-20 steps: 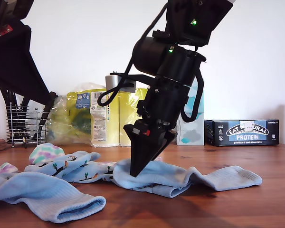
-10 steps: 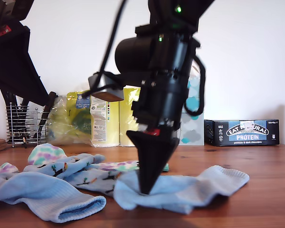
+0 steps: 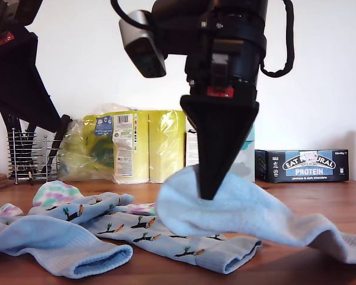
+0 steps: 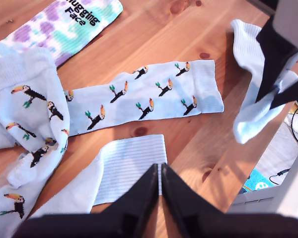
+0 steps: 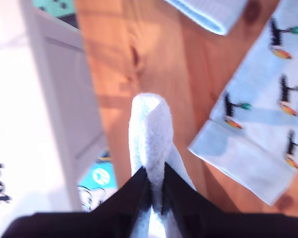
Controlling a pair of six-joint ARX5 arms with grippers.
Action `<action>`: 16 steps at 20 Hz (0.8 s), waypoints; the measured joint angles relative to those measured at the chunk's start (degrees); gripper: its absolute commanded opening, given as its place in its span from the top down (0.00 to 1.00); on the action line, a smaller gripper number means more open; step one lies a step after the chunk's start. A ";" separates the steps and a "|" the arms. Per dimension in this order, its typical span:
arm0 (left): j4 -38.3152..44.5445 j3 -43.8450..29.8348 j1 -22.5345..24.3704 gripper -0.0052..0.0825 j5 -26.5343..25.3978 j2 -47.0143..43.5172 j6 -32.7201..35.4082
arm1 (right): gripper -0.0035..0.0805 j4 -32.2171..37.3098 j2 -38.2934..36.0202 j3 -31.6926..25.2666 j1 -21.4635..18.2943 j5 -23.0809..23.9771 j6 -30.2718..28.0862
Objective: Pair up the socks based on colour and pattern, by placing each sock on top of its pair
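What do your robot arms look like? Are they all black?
Mostly black, yes. My second tool narrows to a sharp black wedge with a small red tag above it, and black cables loop around its bulky body beside a grey camera block. My first tool has two slim black fingers ending in a point.

Lifted light-blue sock [image 3: 255,214] cut off at exterior view's right edge, second wrist view motion-blurred
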 measured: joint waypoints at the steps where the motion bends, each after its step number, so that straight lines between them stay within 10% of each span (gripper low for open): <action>1: 0.00 0.00 0.00 0.96 0.02 0.00 0.00 | 0.66 0.42 0.00 0.00 0.22 -0.15 0.04; 9: 7.32 0.00 0.00 0.96 0.26 3.17 0.22 | 0.63 -4.46 0.00 0.00 -1.11 -0.24 8.48; 13: 16.44 0.02 -0.31 0.96 5.79 13.51 1.73 | 0.94 -4.70 0.00 0.00 -4.59 -0.96 20.09; 16: 22.64 0.00 -1.66 0.96 8.76 20.79 2.19 | 0.97 -2.75 -0.22 0.00 -6.99 -0.61 29.64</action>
